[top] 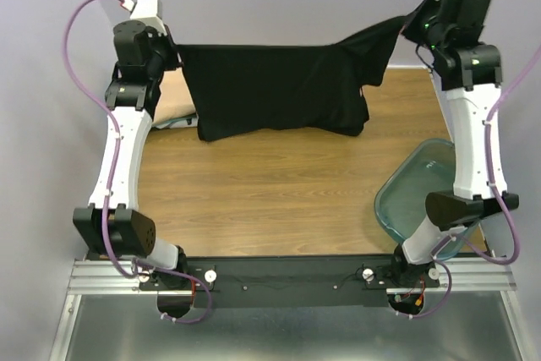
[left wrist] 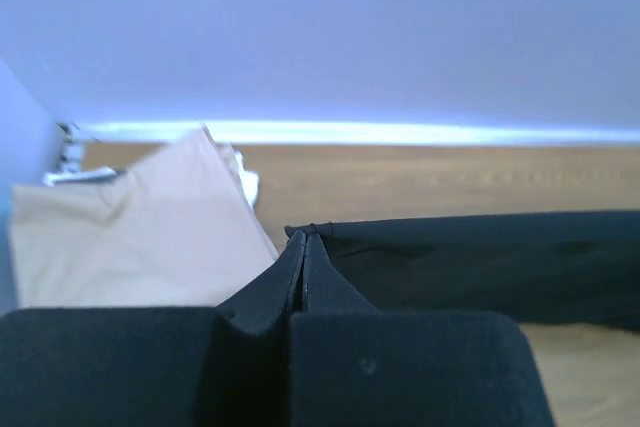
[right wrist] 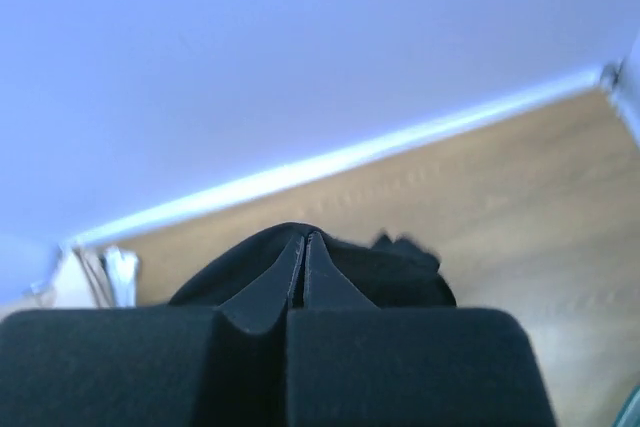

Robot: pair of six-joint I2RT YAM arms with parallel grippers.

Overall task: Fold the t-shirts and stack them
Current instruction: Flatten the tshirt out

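Observation:
A black t-shirt [top: 279, 90] hangs stretched between both arms above the far part of the table, its lower edge draping down to the wood. My left gripper [top: 176, 55] is shut on its left top corner; in the left wrist view the gripper [left wrist: 303, 239] pinches the black t-shirt [left wrist: 480, 267] at its hem. My right gripper [top: 414, 23] is shut on the right top corner, and in the right wrist view this gripper [right wrist: 304, 239] has black t-shirt cloth [right wrist: 390, 272] bunched around its tips. A tan t-shirt [left wrist: 130, 237] lies folded at the far left.
A clear teal bin [top: 414, 192] stands at the right, partly under the right arm. Pale cloth [top: 177, 120] shows at the far left beneath the black shirt's edge. A lavender wall closes the back. The wooden table [top: 270, 192] runs to the arm bases.

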